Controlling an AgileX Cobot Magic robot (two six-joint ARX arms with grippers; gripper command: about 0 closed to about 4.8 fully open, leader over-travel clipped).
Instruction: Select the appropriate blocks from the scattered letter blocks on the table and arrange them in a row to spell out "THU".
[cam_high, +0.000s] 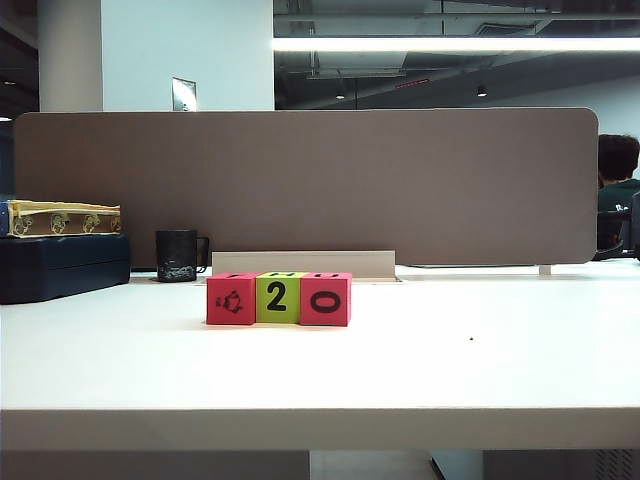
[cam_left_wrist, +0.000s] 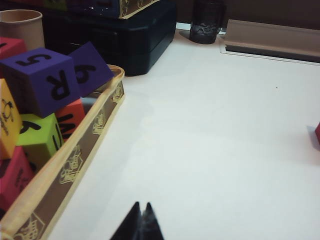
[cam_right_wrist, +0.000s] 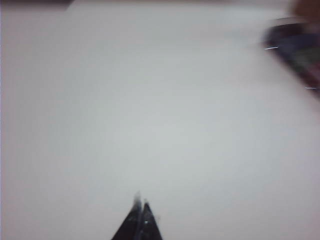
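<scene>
Three letter blocks stand touching in a row on the white table (cam_high: 450, 370) in the exterior view: a pinkish-red one with a small picture (cam_high: 231, 299), a lime-green one showing "2" (cam_high: 278, 298) and a pinkish-red one showing "0" (cam_high: 326, 299). Neither gripper shows in that view. In the left wrist view my left gripper (cam_left_wrist: 142, 206) is shut and empty over bare table (cam_left_wrist: 210, 150), and a red block's edge (cam_left_wrist: 317, 134) peeks in at the frame's side. In the blurred right wrist view my right gripper (cam_right_wrist: 141, 200) is shut and empty over bare table (cam_right_wrist: 150, 100).
A gold-trimmed tray (cam_left_wrist: 75, 160) beside the left gripper holds several loose letter blocks, purple (cam_left_wrist: 42, 80), green and red. Behind it are a dark case (cam_left_wrist: 135, 40), a beige cup (cam_left_wrist: 22, 25) and a black mug (cam_high: 177, 255). A brown partition (cam_high: 300, 180) closes the table's back.
</scene>
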